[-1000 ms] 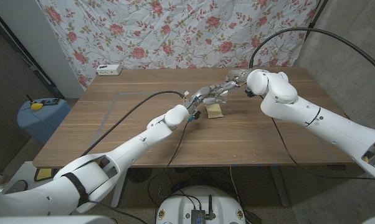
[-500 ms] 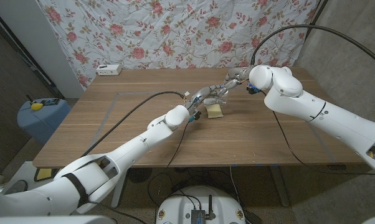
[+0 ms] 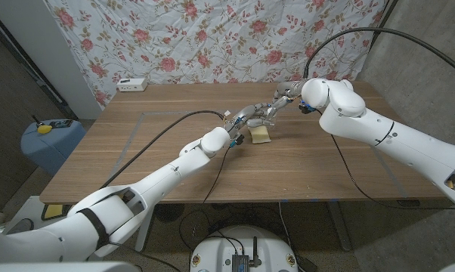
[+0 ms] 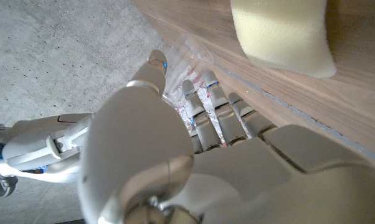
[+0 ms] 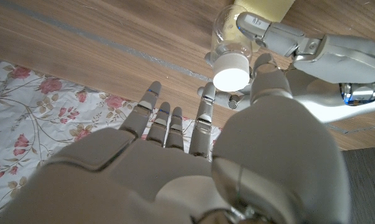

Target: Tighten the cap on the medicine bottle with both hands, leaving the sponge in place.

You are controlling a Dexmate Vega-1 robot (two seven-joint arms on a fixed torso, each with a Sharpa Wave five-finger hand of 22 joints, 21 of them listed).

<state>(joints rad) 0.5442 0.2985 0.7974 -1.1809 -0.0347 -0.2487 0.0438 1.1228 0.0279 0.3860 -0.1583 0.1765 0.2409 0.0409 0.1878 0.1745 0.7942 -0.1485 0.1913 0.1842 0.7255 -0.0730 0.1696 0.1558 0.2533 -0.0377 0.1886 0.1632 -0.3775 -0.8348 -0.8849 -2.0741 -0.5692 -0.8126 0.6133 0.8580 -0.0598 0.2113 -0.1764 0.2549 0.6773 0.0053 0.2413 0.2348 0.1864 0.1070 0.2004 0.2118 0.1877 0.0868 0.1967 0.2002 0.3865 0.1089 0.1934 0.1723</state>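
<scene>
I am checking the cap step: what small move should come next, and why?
Probably close the right robot hand on the white cap. Its fingers are spread just by the cap without clearly gripping it, while the left robot hand holds the clear bottle beside the sponge.

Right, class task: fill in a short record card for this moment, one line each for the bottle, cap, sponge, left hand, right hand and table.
bottle: clear medicine bottle, held above the table
cap: white cap on the bottle's mouth
sponge: yellow sponge on the table, beside the hands
left hand: left hand grips the bottle's body
right hand: right hand at the cap, fingers spread; contact unclear
table: wooden table with a taped outline; a white box at its far edge
</scene>
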